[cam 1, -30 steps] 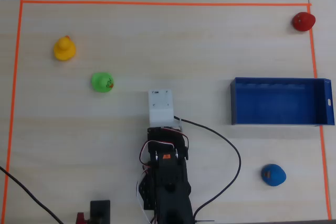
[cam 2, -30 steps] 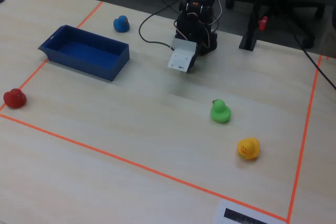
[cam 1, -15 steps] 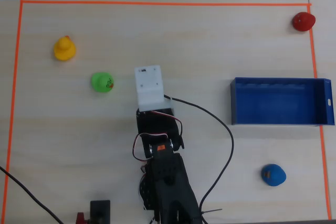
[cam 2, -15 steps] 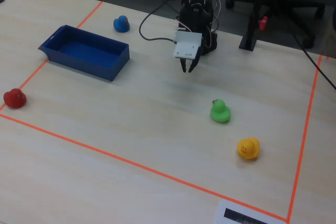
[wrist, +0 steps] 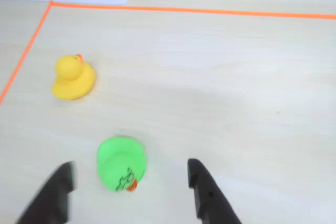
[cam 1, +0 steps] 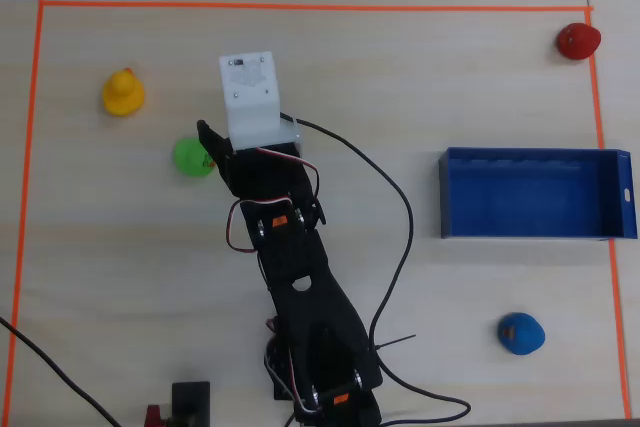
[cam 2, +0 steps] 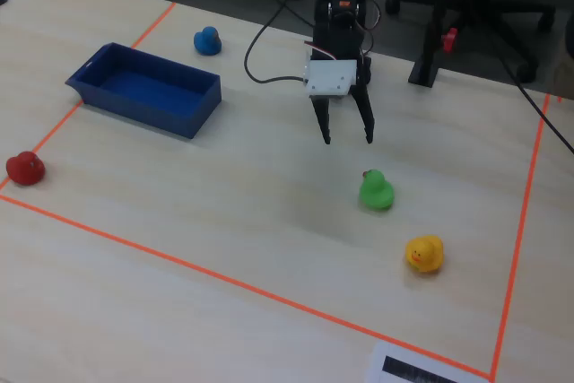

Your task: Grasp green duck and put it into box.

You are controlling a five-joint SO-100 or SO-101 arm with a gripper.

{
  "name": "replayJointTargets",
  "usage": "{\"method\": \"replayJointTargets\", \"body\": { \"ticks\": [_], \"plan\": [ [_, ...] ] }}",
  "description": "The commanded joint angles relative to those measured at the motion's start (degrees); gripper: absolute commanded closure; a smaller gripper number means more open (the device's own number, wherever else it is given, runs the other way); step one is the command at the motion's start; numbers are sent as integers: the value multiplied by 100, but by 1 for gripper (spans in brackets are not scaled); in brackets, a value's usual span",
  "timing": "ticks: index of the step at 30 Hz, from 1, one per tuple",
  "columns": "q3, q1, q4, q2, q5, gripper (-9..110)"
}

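A yellow duck [cam 1: 122, 93], a red duck [cam 1: 578, 40] and a blue duck [cam 1: 520, 333] sit inside the orange tape border [cam 1: 300, 6].

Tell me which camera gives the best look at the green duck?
The wrist view: the green duck fills the foreground, between the open gripper fingers, markings visible. In the overhead view the green duck is small, partly covered by the arm. The fixed view shows it whole but small.

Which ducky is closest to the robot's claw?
The green duck. In the wrist view it sits between the open gripper fingers, not yet grasped. The yellow duck sits farther off, and the blue duck and red duck are far away.
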State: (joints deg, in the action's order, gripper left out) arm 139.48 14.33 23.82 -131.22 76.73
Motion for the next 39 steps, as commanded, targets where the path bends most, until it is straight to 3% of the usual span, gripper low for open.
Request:
{"method": "replayJointTargets", "body": {
  "ticks": [1, 21, 39],
  "plan": [
    [-483, 211, -255, 483, -88, 67],
    [-773, 1187, -589, 2470, -1063, 65],
    [-686, 809, -1213, 3454, -958, 64]
  ]
}}
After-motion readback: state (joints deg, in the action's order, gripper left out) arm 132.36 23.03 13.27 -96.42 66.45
